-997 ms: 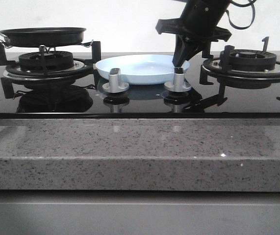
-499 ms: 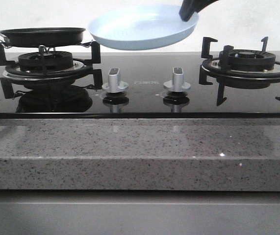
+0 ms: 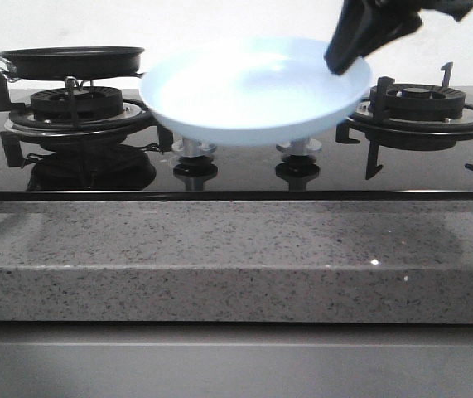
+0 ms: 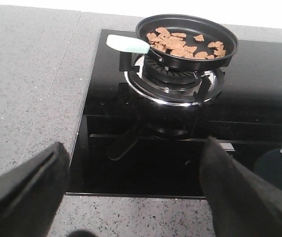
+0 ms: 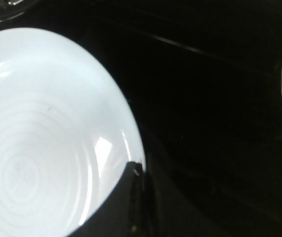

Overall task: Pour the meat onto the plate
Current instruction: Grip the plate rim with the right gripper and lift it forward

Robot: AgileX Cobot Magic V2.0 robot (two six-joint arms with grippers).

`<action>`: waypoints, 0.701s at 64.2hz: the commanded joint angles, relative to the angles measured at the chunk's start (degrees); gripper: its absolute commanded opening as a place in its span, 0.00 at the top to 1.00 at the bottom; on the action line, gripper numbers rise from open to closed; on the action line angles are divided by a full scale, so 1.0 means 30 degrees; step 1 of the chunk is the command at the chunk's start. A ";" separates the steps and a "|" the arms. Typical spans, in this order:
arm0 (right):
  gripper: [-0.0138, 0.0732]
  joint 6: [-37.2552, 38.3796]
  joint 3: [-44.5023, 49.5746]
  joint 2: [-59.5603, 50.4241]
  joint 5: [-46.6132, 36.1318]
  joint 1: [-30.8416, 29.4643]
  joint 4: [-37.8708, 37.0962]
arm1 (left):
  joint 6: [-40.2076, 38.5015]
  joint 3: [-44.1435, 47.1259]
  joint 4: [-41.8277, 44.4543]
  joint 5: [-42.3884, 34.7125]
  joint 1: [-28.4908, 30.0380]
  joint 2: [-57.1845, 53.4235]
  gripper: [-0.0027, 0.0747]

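Note:
The pale blue plate hangs in the air over the two stove knobs, tilted slightly, with my right gripper shut on its right rim. In the right wrist view the plate fills the frame's left side, and the gripper pinches its edge. The meat lies as small orange-brown pieces inside the black frying pan, which rests on the left burner. My left gripper is open over the hob's front edge, well short of the pan, holding nothing.
The pan has a pale green handle pointing toward the grey counter. A second burner stands at the right. Two silver knobs sit under the plate. The speckled counter edge runs along the front.
My right gripper lifted the plate off the hob from between the burners, then brought it lower and nearer the camera. The pan has not moved.

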 commanded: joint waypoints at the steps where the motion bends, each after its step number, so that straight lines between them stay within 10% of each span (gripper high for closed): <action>1: 0.98 -0.0182 0.0188 -0.0955 -0.1611 -0.0034 0.0783 | -0.0023 -0.0680 -0.0059 -0.1491 0.0016 0.0238 0.26; 45: 0.98 -0.0182 0.0457 0.0184 -0.1889 -0.0034 0.1121 | -0.0023 -0.0680 -0.0059 -0.1460 0.0016 0.0238 0.26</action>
